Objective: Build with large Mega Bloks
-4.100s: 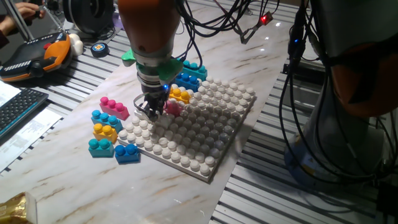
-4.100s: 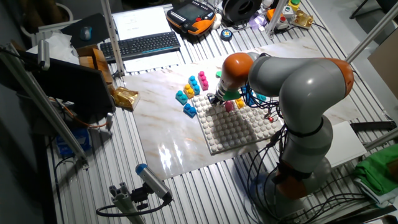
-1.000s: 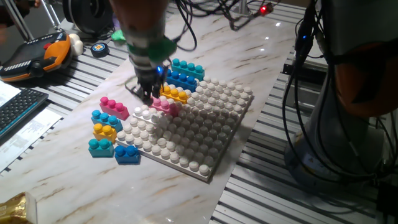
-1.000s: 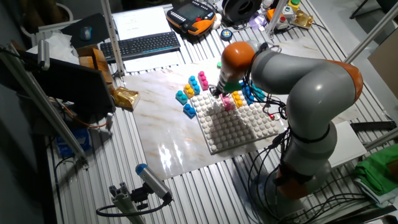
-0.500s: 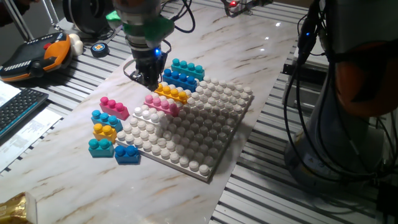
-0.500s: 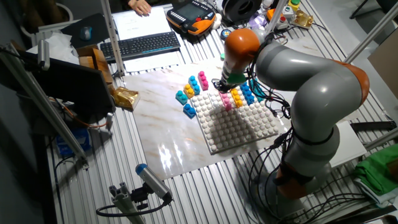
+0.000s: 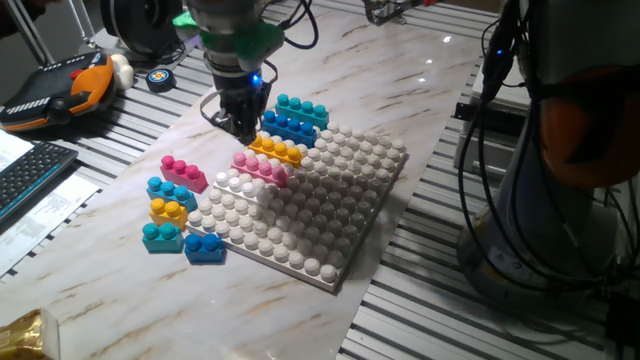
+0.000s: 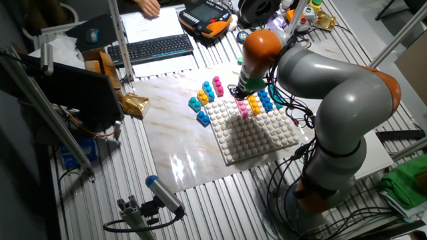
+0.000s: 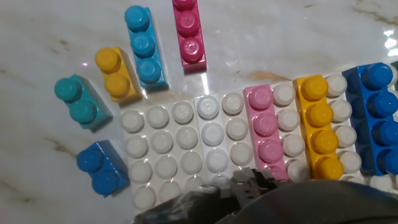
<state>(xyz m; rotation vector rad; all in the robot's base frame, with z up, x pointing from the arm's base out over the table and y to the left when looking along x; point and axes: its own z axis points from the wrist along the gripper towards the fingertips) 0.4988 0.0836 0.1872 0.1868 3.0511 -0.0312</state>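
My gripper (image 7: pixel 240 128) hangs shut and empty over the table, just off the back-left edge of the studded baseplate (image 7: pixel 320 215). A pink long brick (image 7: pixel 260 167) is pressed onto the plate's back-left rows, with an orange-yellow one (image 7: pixel 277 150) beside it. Blue (image 7: pixel 290 128) and teal (image 7: pixel 302 108) long bricks lie farther back. On the marble to the left are a magenta brick (image 7: pixel 184 172) and a light-blue brick (image 7: pixel 170 190). The hand view shows the pink brick (image 9: pixel 264 134), the orange-yellow brick (image 9: pixel 318 127) and the blue brick (image 9: pixel 376 118) side by side, with my blurred fingers (image 9: pixel 249 186) at the bottom.
Short two-stud bricks in yellow (image 7: pixel 169 211), teal (image 7: pixel 161 236) and blue (image 7: pixel 204 246) sit by the plate's left corner. A keyboard (image 7: pixel 25 170) and an orange pendant (image 7: pixel 60 90) lie at the left. Cables and the arm's base (image 8: pixel 327 173) stand to the right.
The white brick that was in my gripper now sits on the baseplate. My gripper let go, rose almost straight up; over the last half second it barely shifted.
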